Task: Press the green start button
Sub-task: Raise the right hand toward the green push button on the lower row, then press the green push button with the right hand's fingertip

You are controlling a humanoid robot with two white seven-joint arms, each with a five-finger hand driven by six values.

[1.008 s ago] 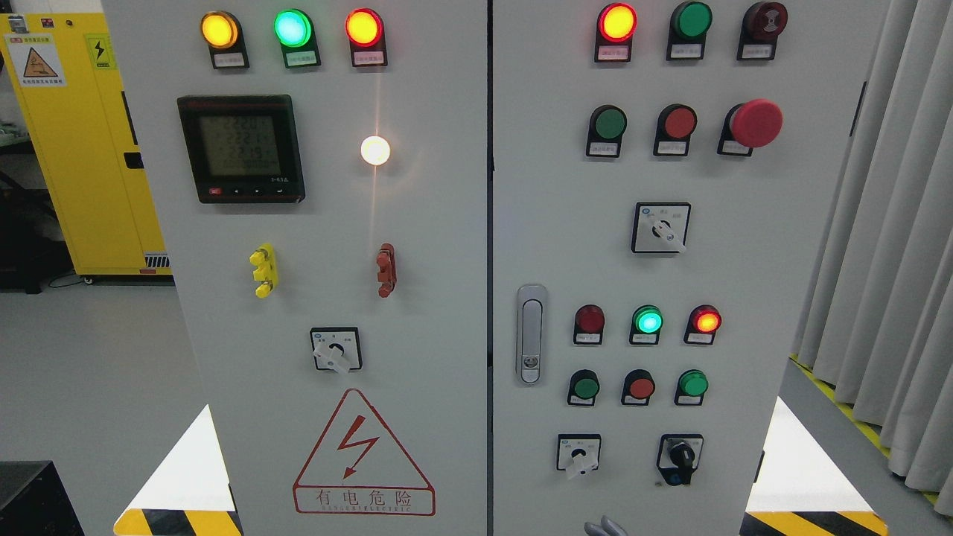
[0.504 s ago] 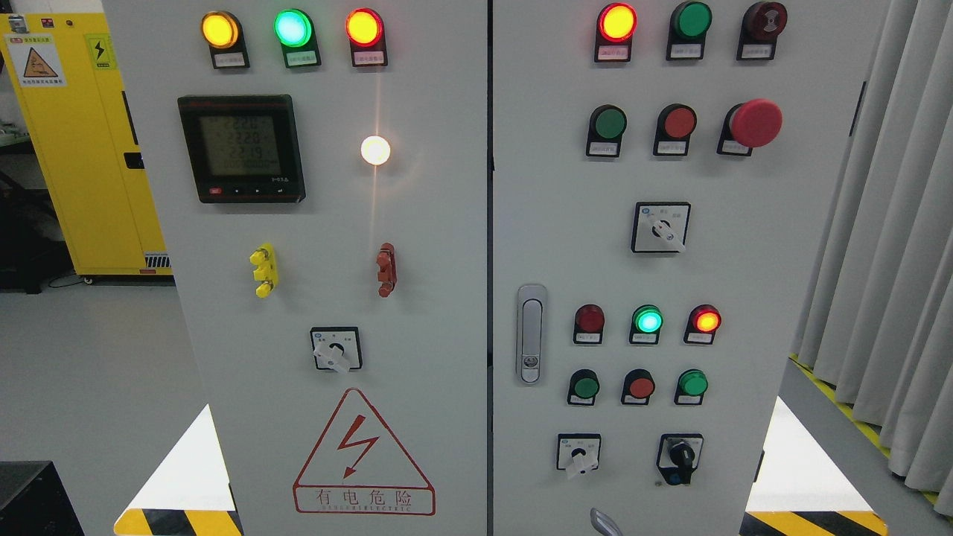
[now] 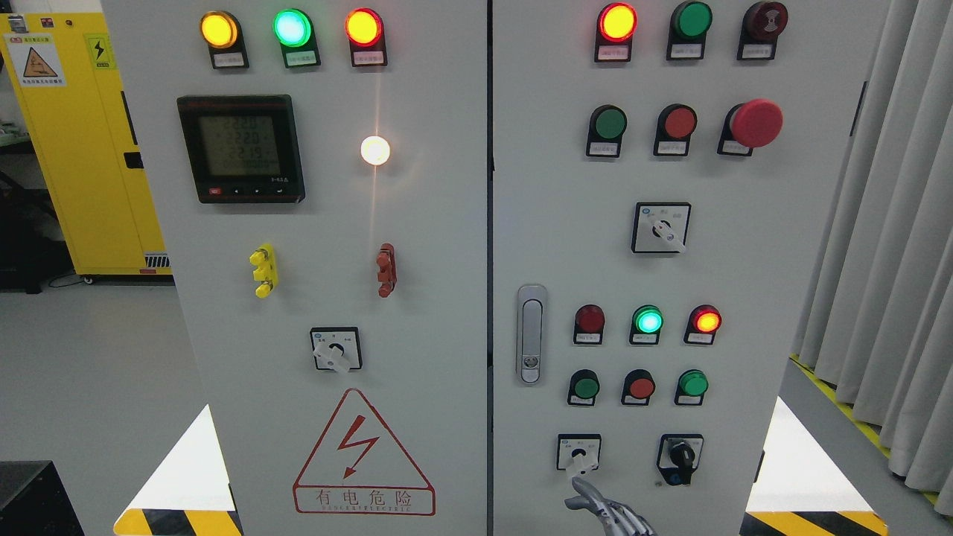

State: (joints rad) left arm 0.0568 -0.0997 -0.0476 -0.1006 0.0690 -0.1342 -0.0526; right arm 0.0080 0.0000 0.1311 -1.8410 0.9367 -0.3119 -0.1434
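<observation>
Grey double-door electrical control cabinet (image 3: 447,246) filling the head view, with coloured lamps lit along its top. Low on the right door, at the bottom edge right of the middle, the right robot hand (image 3: 607,514): grey metal, index finger (image 3: 582,491) stretched upward, remaining fingers curled in, holding nothing. Fingertip just beneath the white-handled rotary selector switch (image 3: 578,454), close to it, contact impossible to tell. Above that switch, a row of three round push buttons: dark green round push button (image 3: 586,387) at left, red round push button (image 3: 640,386) in the middle, brighter green round push button (image 3: 693,383) at right, all apart from the hand. Another dark green round button (image 3: 610,123) high on the same door. Labels too small to read, so no telling which green one is the start button.
</observation>
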